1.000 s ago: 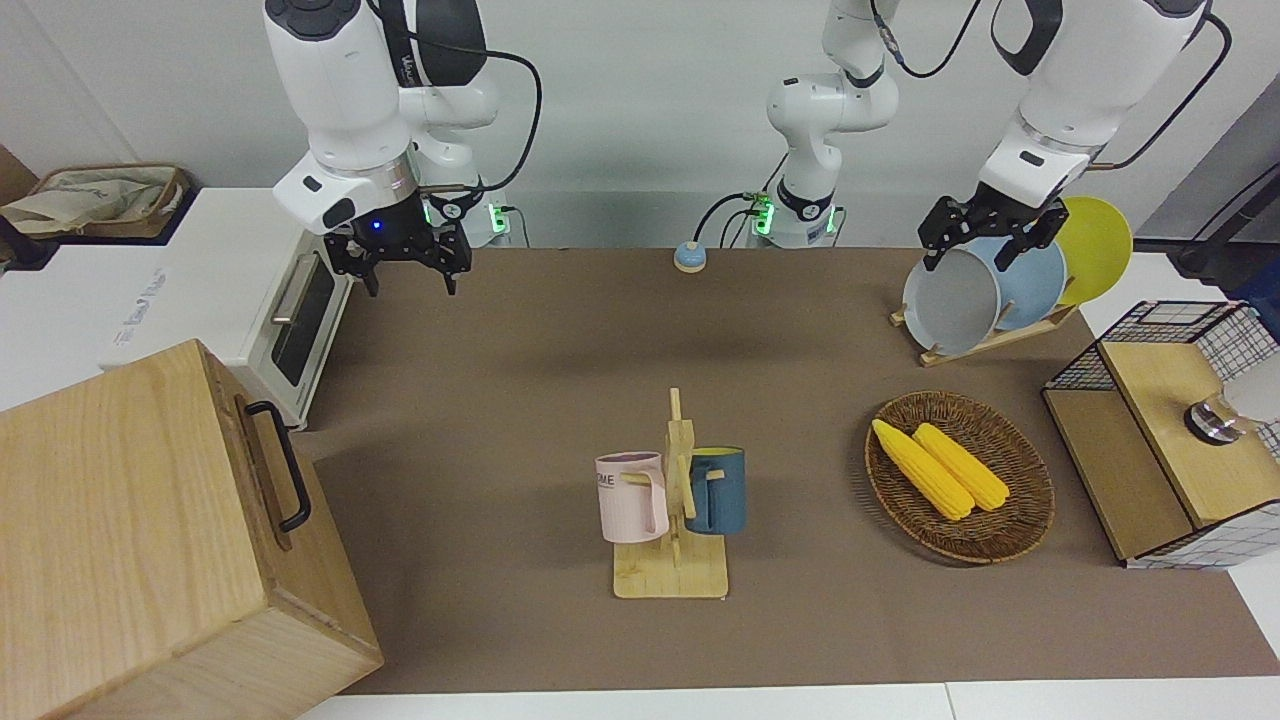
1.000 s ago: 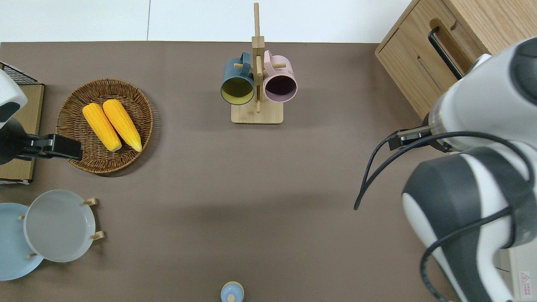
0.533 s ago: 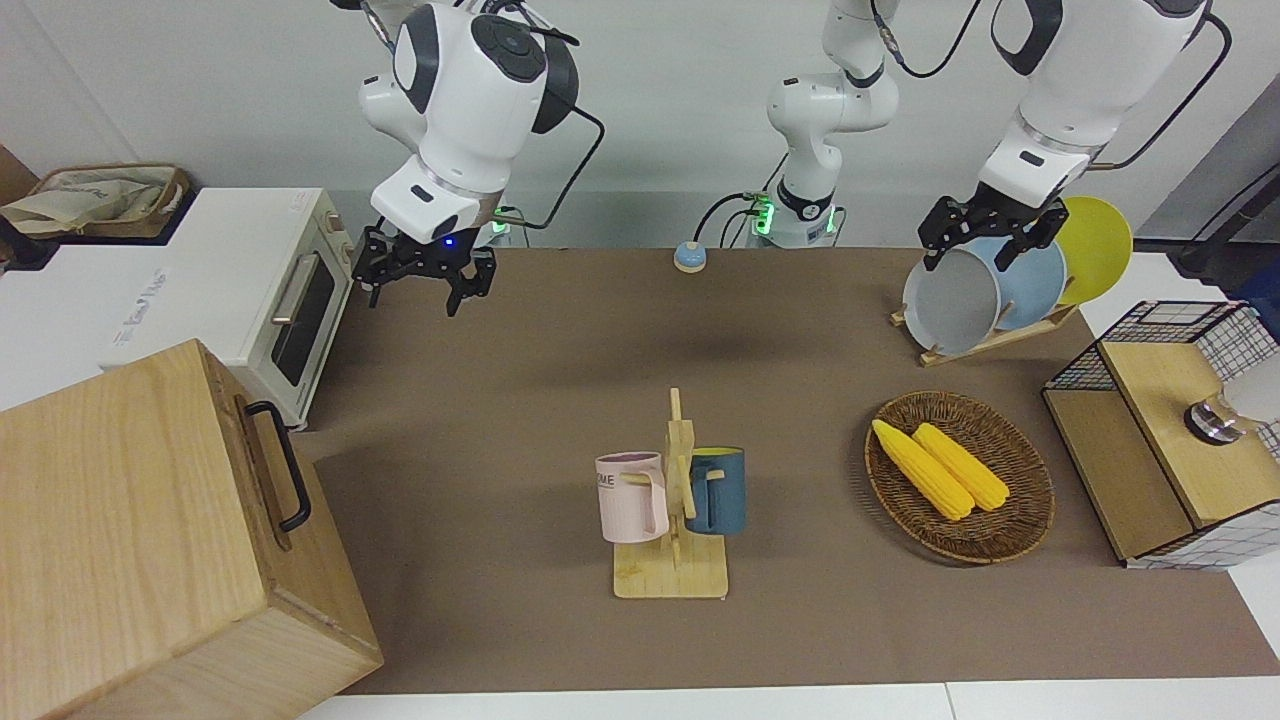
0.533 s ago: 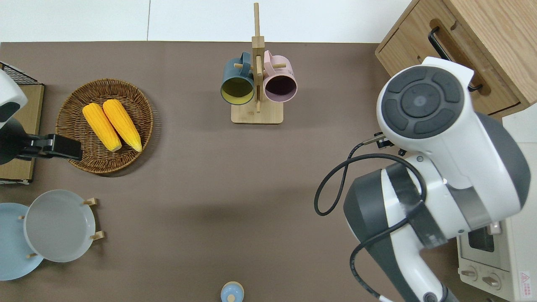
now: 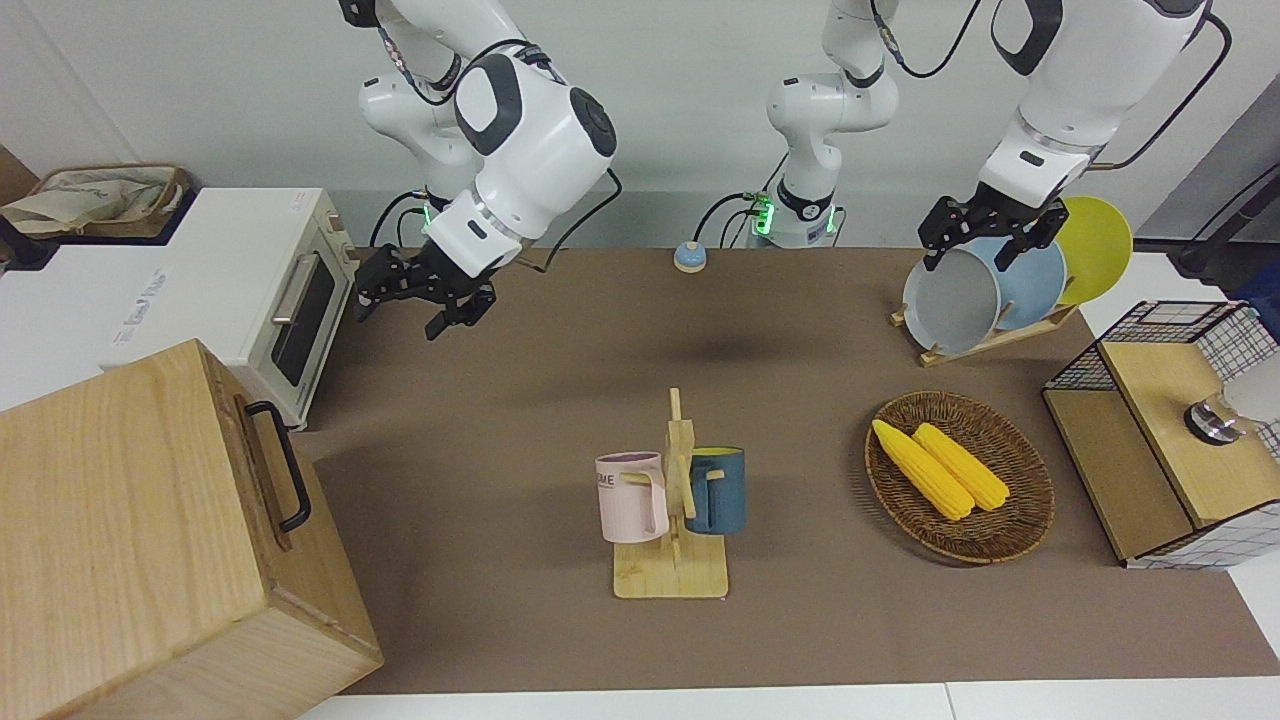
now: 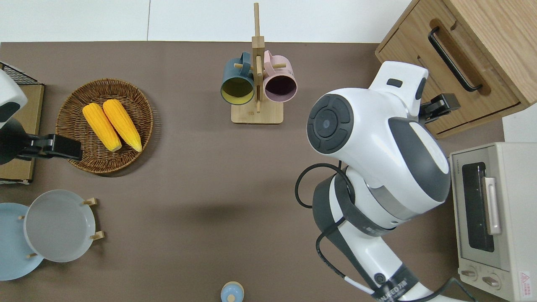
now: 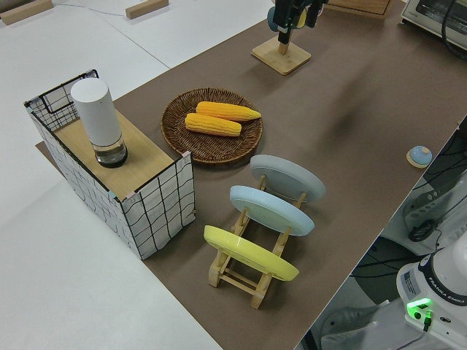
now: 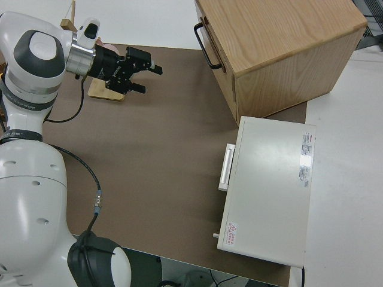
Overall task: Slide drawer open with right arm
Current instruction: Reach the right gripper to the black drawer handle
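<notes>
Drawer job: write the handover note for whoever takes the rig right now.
Right gripper: jaws open, empty, in the air over the brown mat, pointing toward the drawer front and clear of it.
Left gripper: parked.
Wide light-wood drawer in the big pale wooden box at the right arm's end of the table: shut, its black bar handle untouched.
Done: the approach has begun, nothing more.
Left: reach the handle, close on it, slide the drawer out.
</notes>
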`<state>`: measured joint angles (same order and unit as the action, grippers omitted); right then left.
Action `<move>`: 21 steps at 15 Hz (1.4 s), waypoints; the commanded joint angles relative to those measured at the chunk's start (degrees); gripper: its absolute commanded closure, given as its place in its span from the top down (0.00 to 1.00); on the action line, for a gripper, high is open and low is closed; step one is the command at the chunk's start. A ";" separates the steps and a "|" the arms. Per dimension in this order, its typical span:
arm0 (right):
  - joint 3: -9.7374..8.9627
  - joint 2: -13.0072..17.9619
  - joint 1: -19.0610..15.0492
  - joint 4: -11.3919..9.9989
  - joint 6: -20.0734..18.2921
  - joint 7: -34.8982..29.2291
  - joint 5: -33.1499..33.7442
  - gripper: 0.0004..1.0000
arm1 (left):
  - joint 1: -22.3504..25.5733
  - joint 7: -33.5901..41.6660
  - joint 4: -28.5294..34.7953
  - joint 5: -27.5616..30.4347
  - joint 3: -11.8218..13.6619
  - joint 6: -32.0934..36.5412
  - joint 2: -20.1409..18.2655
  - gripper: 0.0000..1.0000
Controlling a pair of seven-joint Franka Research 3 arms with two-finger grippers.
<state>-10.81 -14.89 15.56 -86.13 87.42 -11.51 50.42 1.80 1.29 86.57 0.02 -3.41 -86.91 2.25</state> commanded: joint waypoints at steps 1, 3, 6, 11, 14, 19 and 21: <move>0.09 -1.46 0.44 -1.49 -0.85 -3.60 8.09 0.98 | 0.22 0.55 -1.49 -0.98 -0.37 1.13 0.65 0.99; 0.17 -1.55 0.44 -3.25 -0.15 -4.49 12.22 0.98 | 0.22 0.55 -1.40 -0.98 -0.37 1.13 0.65 0.99; 0.17 -3.30 0.35 -3.96 -0.06 -5.45 18.02 0.98 | 0.22 0.55 -1.40 -0.98 -0.37 1.13 0.65 0.99; 0.61 -6.90 0.26 -5.19 1.96 -7.56 28.39 0.98 | 0.22 0.55 -1.49 -0.98 -0.37 1.13 0.65 0.99; 0.79 -9.19 -0.61 -5.28 2.23 -8.62 33.50 0.98 | 0.22 0.55 -1.49 -0.98 -0.37 1.13 0.65 0.99; 0.88 -13.41 -3.07 -5.10 3.36 -11.60 41.58 0.98 | 0.22 0.55 -1.49 -0.98 -0.37 1.13 0.65 0.99; 0.79 -13.85 -4.30 -4.84 5.12 -12.14 43.26 0.98 | 0.22 0.55 -1.49 -0.98 -0.37 1.13 0.65 0.99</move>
<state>-9.47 -27.80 13.57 -90.90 89.60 -21.85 89.89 1.80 1.29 86.57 0.02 -3.41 -86.91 2.25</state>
